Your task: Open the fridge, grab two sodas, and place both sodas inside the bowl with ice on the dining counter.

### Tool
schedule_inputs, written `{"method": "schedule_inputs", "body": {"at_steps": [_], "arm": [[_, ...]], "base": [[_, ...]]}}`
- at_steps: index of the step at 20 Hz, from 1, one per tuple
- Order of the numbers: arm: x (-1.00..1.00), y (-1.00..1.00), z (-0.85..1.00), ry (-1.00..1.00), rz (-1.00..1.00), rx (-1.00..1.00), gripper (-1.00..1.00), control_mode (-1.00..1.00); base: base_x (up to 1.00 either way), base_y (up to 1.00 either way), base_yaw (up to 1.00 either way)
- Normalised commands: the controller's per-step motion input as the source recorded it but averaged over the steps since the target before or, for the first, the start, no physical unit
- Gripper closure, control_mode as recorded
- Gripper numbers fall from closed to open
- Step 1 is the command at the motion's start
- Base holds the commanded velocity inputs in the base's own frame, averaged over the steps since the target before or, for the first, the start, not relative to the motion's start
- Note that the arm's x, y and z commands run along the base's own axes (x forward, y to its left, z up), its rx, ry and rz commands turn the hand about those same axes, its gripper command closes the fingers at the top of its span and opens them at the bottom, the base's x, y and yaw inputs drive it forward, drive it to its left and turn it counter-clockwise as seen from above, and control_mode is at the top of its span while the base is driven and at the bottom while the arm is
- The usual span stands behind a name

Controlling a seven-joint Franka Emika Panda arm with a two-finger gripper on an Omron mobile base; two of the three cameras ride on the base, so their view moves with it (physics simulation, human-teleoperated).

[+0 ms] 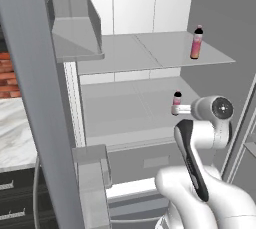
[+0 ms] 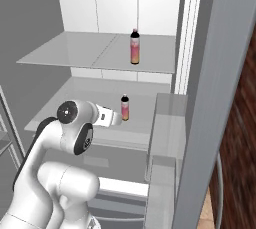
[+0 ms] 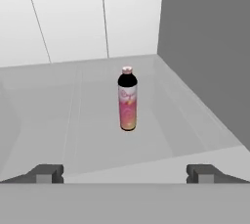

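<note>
I have the fridge point(image 1: 150, 108) standing open. The gripper point(image 3: 124, 174) has its jaws spread wide and empty. The lower soda point(image 3: 127, 99) stands upright on the lower shelf point(image 1: 120, 113), straight ahead of the gripper and centred between the fingertips, still apart from them. Its long axis is vertical, crosswise to my line of approach. The upper soda point(image 1: 197, 42) stands on the shelf above. I judge a straight advance is needed before closing.
</note>
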Motion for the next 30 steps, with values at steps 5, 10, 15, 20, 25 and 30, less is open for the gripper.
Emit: {"method": "schedule_inputs", "body": {"at_steps": [5,10,15,20,25,30], "arm": [[0.0,-0.05,0.0,-0.03,-0.01,0.0,-1.0,-1.0],[0.0,0.0,0.0,0.0,0.0,0.0,-1.0,-1.0],[0.07,0.0,0.0,0.0,0.0,0.0,-1.0,-1.0],[0.15,0.0,0.0,0.0,0.0,0.0,-1.0,-1.0],[0.35,0.0,0.0,0.0,0.0,0.0,-1.0,-1.0],[0.43,0.0,0.0,0.0,0.0,0.0,-1.0,-1.0]], "base": [[0.0,0.0,0.0],[0.0,0.0,0.0],[0.0,0.0,0.0],[0.0,0.0,0.0],[0.0,0.0,0.0],[0.0,0.0,0.0]]}}
